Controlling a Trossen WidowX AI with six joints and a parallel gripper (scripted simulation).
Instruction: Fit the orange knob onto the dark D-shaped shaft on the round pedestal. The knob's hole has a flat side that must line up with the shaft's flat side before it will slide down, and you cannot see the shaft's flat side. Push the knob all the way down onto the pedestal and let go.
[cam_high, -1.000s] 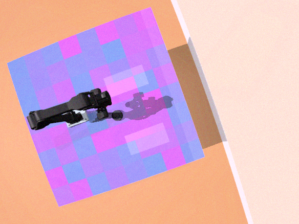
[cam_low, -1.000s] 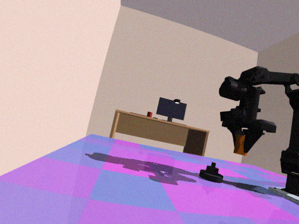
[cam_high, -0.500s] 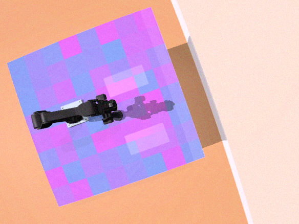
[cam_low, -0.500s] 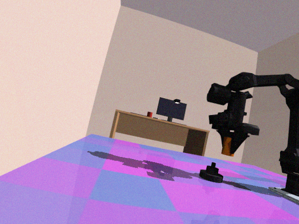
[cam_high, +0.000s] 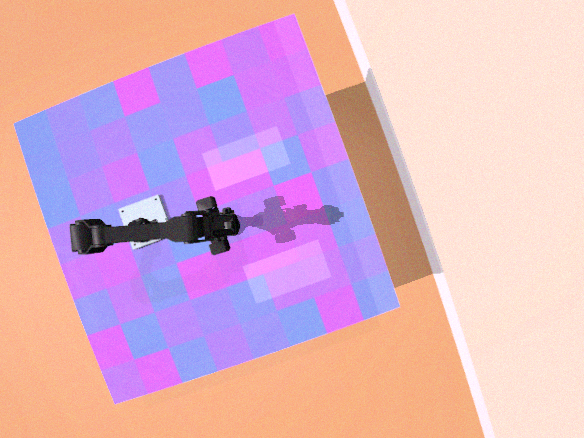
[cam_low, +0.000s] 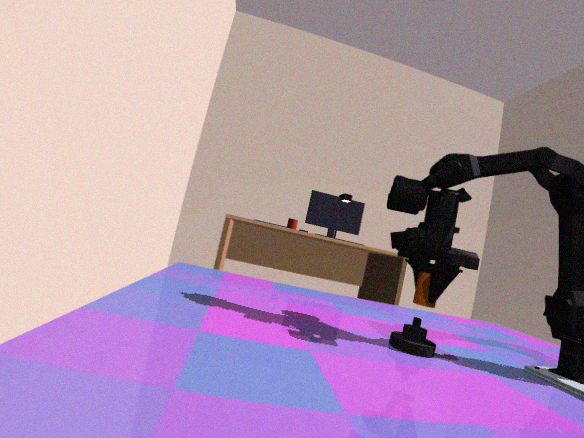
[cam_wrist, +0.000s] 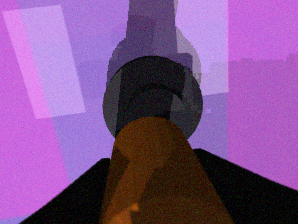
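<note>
The orange knob (cam_low: 423, 290) (cam_wrist: 150, 170) is held upright between the fingers of my gripper (cam_low: 431, 296), which is shut on it. The knob hangs in the air above the dark round pedestal (cam_low: 411, 344) (cam_wrist: 111, 107), with a gap between the knob's lower end and the shaft (cam_low: 417, 322). In the wrist view the knob's far end overlaps the near part of the pedestal and hides the shaft. The knob's hole and the shaft's flat side do not show. In the top view the arm hides both knob and pedestal.
The pedestal stands on a pink, blue and purple checkered top (cam_high: 210, 280) (cam_low: 250, 370). The arm's pale base plate (cam_high: 145, 210) (cam_low: 555, 382) is near the pedestal. The arm's shadow falls across the top. A desk (cam_low: 300, 255) with a monitor (cam_low: 334, 212) stands far behind.
</note>
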